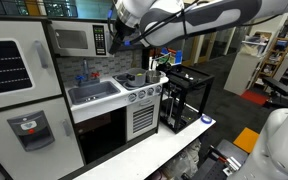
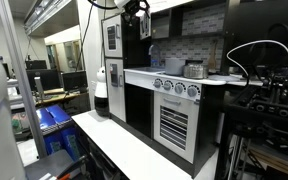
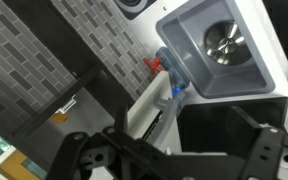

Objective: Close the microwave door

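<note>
End effector (image 1: pixel 125 40) near microwave door (image 1: pixel 72 40), pot (image 2: pixel 195 69) on stovetop (image 1: pixel 142 82), contents unclear

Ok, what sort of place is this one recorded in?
Likely a lab, not a real kitchen: the sink and microwave belong to a toy play kitchen, with computer desks and storage shelves around it.

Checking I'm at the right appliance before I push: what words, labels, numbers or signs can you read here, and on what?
Only "ES:" can be read, at the top of the black panel on the toy fridge's upper door.
On the keypad beside the microwave door: marks too small and blurred.
On the stove knobs: any marks too small.
In the wrist view, around the sink: no lettering shows.
</note>
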Motion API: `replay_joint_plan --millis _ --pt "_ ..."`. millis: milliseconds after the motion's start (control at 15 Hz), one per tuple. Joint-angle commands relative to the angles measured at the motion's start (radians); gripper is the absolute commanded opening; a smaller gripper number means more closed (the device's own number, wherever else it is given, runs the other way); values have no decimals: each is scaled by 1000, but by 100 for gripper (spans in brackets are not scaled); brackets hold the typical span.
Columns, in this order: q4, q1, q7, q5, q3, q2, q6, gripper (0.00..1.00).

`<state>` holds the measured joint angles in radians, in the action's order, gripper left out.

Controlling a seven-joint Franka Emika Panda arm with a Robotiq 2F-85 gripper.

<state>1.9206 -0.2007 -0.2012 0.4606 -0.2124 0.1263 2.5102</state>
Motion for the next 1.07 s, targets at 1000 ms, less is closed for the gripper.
replay_joint_plan --millis 1000 --pt "-95 -79 -86 -161 -63 -97 79 100"
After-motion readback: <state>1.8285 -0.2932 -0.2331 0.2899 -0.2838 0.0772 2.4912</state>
